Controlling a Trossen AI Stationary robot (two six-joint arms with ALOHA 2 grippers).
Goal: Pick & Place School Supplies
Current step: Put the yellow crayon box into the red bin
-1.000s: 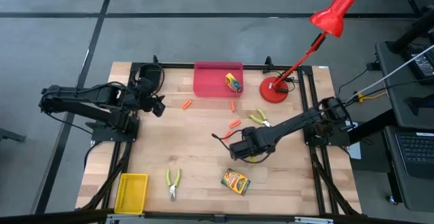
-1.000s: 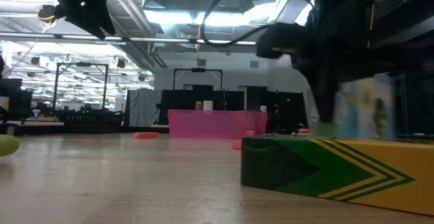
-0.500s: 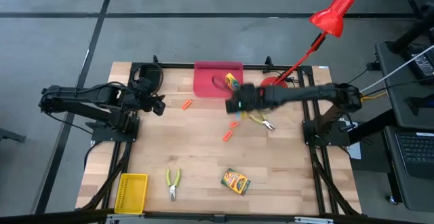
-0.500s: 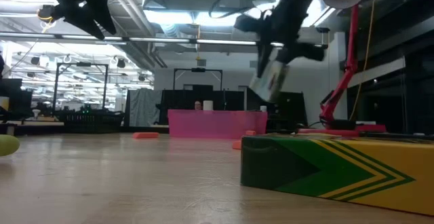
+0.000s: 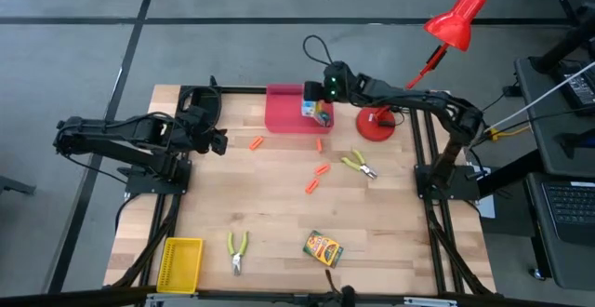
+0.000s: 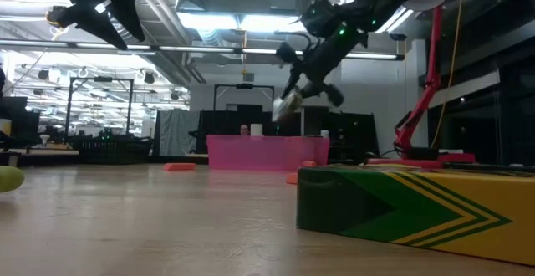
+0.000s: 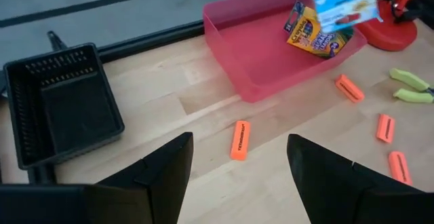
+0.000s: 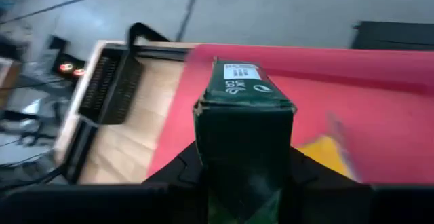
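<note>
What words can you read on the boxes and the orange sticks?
Crayon box lying in the pink bin: colourful brand lettering, too blurred to read.
Box held by the right gripper over the bin: white label, print too small to read.
Orange stick: dark print, too small to read.
Crayon box on the table: brand lettering, too small to read clearly.

A crayon box (image 5: 310,109) hangs clamped on end above the pink bin (image 5: 284,110), a second box (image 7: 315,35) lies flat inside it, a third (image 5: 323,248) lies well away, and four orange sticks (image 5: 319,169) lie scattered just outside the bin.
</note>
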